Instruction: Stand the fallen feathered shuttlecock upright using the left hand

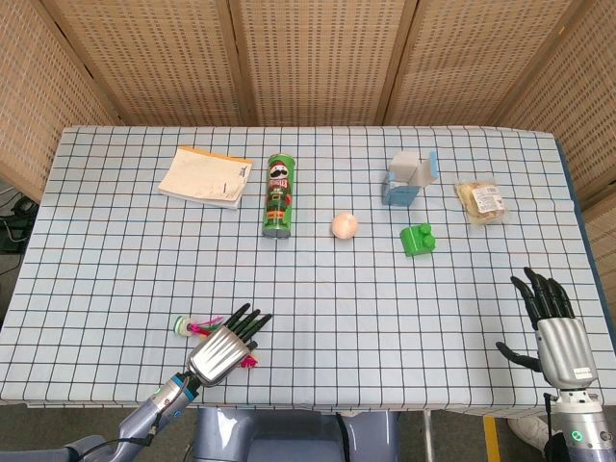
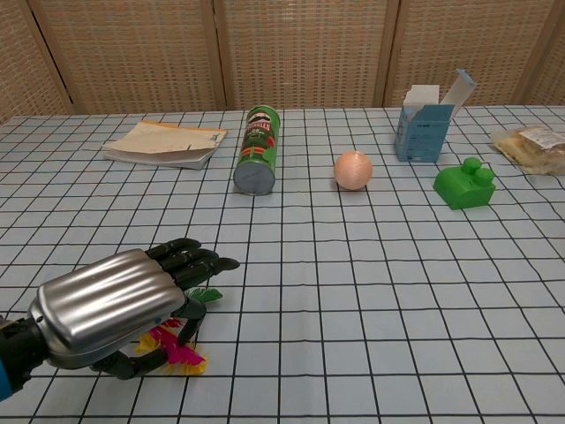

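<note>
Currently the shuttlecock (image 1: pixel 197 329) is lying on its side near the front edge of the table (image 1: pixel 115 250), its white and green cork tip pointed to the left and its pink and yellow feathers fanned toward the right, partly hidden beneath the left robot hand (image 1: pixel 224 348). That robot hand is being held low over the feathers with its dark fingers (image 2: pixel 196 259) stretched forward and slightly apart; whether anything is being pinched underneath cannot be told from either view, though no firm grip is shown. The placement is judged to be a reach from above, so that the feathered skirt can be gathered and tipped up onto the cork. The right robot hand (image 1: pixel 552 322) is being kept idle at the near right corner, fingers spread and holding nothing, well apart from the work. Room is judged to be tight on the near side, where the table edge is lying just behind the left wrist, so a dragged shuttlecock could be pushed off. Ahead and to the right, bare checked cloth is being left free for setting the thing upright, with the chips can (image 1: pixel 278 195), notebook (image 1: pixel 204 176), ball (image 1: pixel 345 225), green block (image 1: pixel 418 239), carton (image 1: pixel 409 178) and snack packet (image 1: pixel 480 201) all standing well apart toward the back.
</note>
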